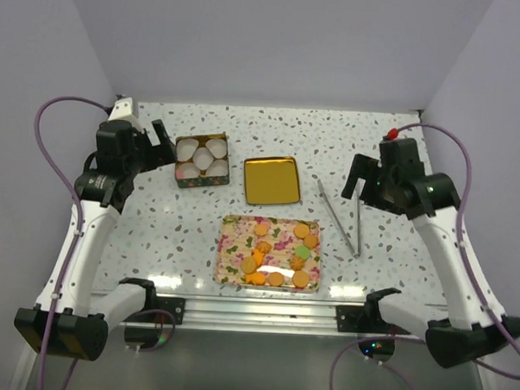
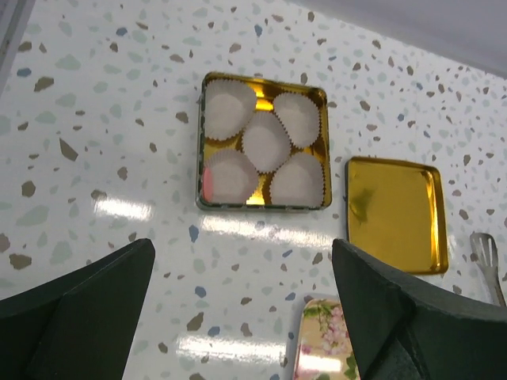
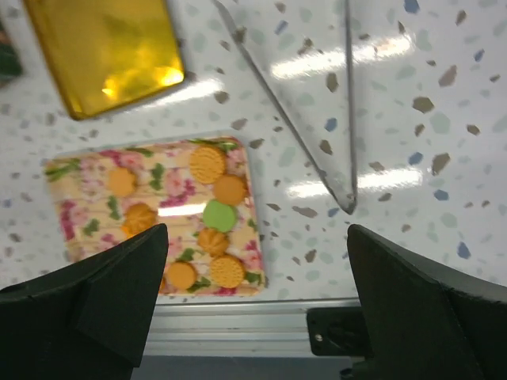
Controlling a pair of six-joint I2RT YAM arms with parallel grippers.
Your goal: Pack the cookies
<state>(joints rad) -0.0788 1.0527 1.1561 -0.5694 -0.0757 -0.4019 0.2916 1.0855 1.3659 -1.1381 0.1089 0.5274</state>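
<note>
Top external: cookies (image 1: pixel 302 230) on floral tray (image 1: pixel 233 256) near front edge; tongs (image 1: pixel 341 217) beside; left claw (image 2: pixel 243 261), right claw (image 3: pixel 257 237) spread, aloft.

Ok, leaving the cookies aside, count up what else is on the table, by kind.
Paper cups: 5
Tin: 1
Gold lid: 1
Tongs: 1
Flowered tray: 1
Total: 9

Top external: high, behind arm bases (image 1: pixel 60 329), looks down on whole tabletop (image 1: pixel 155 234). Wrist views: nearer, angled down; both share gold lid (image 2: pixel 392 214) (image 3: pixel 103 47).
</note>
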